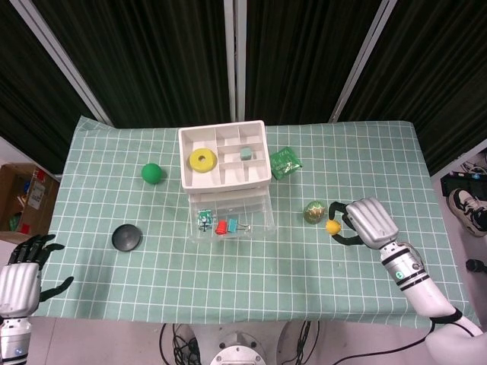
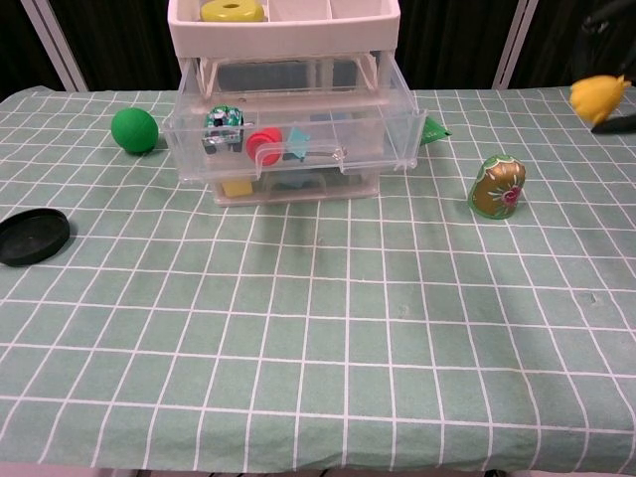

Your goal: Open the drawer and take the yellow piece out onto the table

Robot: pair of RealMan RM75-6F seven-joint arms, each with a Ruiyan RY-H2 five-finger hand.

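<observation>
My right hand (image 1: 367,221) pinches the yellow piece (image 1: 332,226) above the table, to the right of the gold-green egg (image 1: 313,211). In the chest view the yellow piece (image 2: 596,94) shows at the right edge, raised off the cloth, with dark fingertips (image 2: 618,123) beside it. The clear drawer (image 1: 228,222) of the white organiser (image 1: 226,156) stands pulled out, holding a red piece (image 2: 263,142), a teal piece and a small green item. My left hand (image 1: 21,277) hovers open at the table's front left corner, holding nothing.
A green ball (image 1: 152,172) and a black lid (image 1: 126,238) lie left of the organiser. A yellow ring (image 1: 202,160) rests in its top tray. A green packet (image 1: 285,162) lies right of it. A lower drawer holds a yellow block (image 2: 237,187).
</observation>
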